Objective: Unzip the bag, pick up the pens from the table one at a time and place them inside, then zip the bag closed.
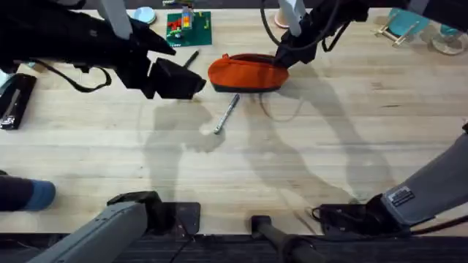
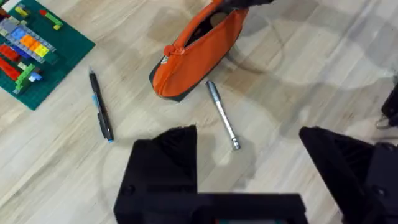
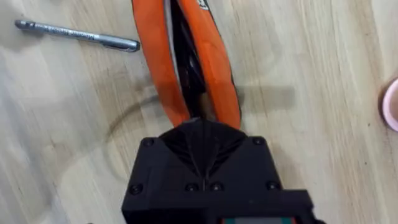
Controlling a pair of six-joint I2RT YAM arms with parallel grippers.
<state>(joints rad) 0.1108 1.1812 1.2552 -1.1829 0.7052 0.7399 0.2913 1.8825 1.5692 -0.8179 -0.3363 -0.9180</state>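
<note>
While the oblong orange fabric pouch [image 1: 247, 72] lies on the pale plank bench [image 1: 307, 161] with its zip already parted into a dark slit, the right gripper [image 3: 198, 127] has its black fingers pressed together on the pouch's end, apparently pinching fabric or the zip tab. Soft cloth like this could sag shut or slide on the smooth wood if that hold slips. The left gripper [image 2: 249, 140] hangs above with fingers spread wide, nothing between them. Just beside the pouch lies the slim silver-grey metal pen [image 1: 227, 114]; round and slick, it could roll or skid when pinched. The thin black pen [image 2: 101, 114] lies farther off, near a green brick baseplate [image 2: 34, 46].
</note>
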